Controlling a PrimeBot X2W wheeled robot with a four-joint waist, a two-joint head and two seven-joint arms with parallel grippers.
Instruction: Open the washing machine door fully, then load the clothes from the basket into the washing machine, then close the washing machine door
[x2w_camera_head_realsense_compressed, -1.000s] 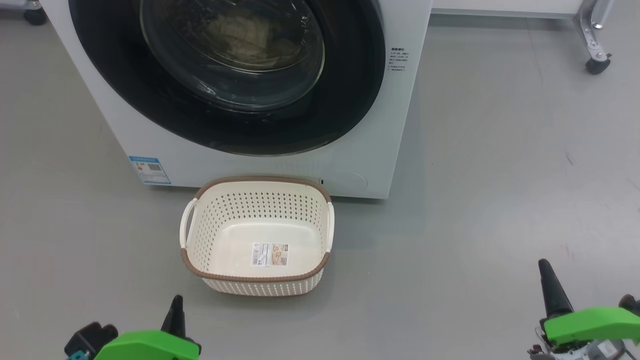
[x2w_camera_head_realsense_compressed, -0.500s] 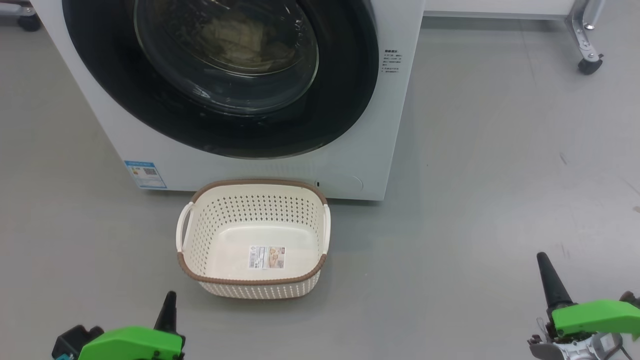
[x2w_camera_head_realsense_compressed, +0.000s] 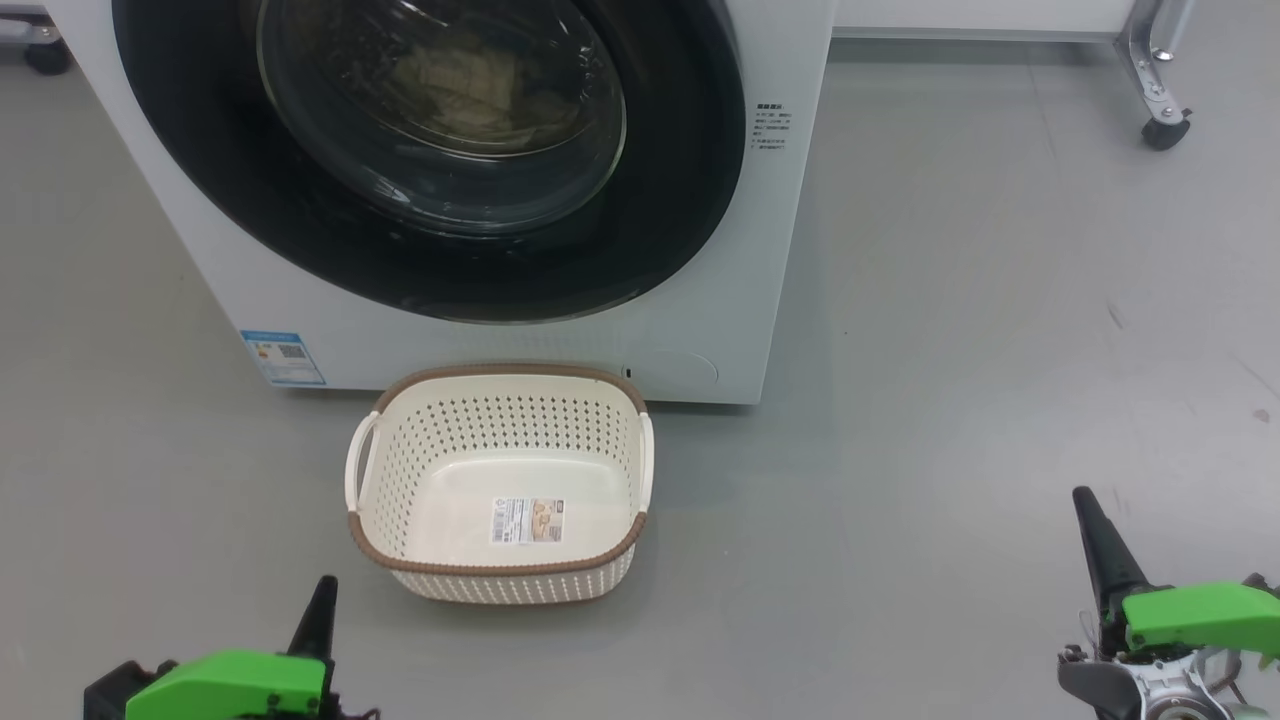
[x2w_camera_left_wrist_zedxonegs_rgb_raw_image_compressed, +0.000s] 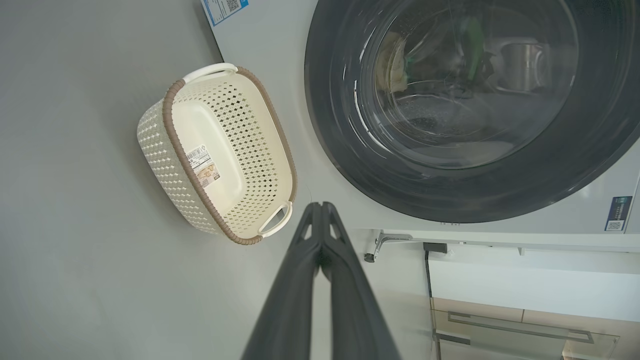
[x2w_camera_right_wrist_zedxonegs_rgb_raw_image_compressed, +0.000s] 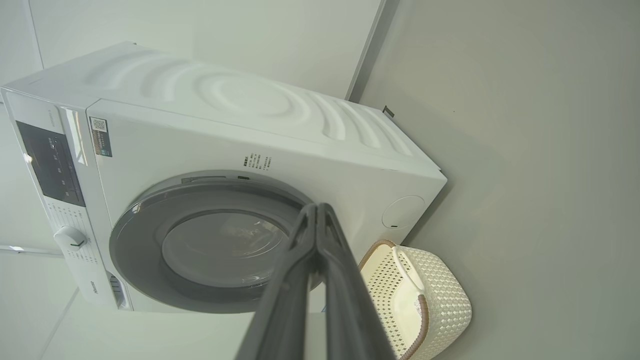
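Observation:
The white washing machine (x2w_camera_head_realsense_compressed: 500, 340) stands ahead with its round black washing machine door (x2w_camera_head_realsense_compressed: 690, 210) flat against the front, closed. Behind the glass window lies pale yellowish fabric, the clothes (x2w_camera_head_realsense_compressed: 480, 75). The cream basket (x2w_camera_head_realsense_compressed: 610, 450) with a brown rim sits on the floor before the machine, holding just a sticker on its bottom. My left gripper (x2w_camera_head_realsense_compressed: 322, 590) is shut near the lower left, short of the basket. My right gripper (x2w_camera_head_realsense_compressed: 1082, 500) is shut at the lower right, well clear of everything. The left wrist view has the door (x2w_camera_left_wrist_zedxonegs_rgb_raw_image_compressed: 330, 150) and basket (x2w_camera_left_wrist_zedxonegs_rgb_raw_image_compressed: 165, 155); the right wrist view has the machine (x2w_camera_right_wrist_zedxonegs_rgb_raw_image_compressed: 210, 130).
Grey floor (x2w_camera_head_realsense_compressed: 1000, 350) spreads open to the machine's right. A wheeled metal leg (x2w_camera_head_realsense_compressed: 1160, 110) stands at the far right back, another caster (x2w_camera_head_realsense_compressed: 45, 55) at the far left. White cabinets (x2w_camera_left_wrist_zedxonegs_rgb_raw_image_compressed: 525, 285) stand beside the machine in the left wrist view.
The whole head view has shifted a little, so the camera moved. Both grippers have risen slightly and stay shut. The basket and door stay as they were.

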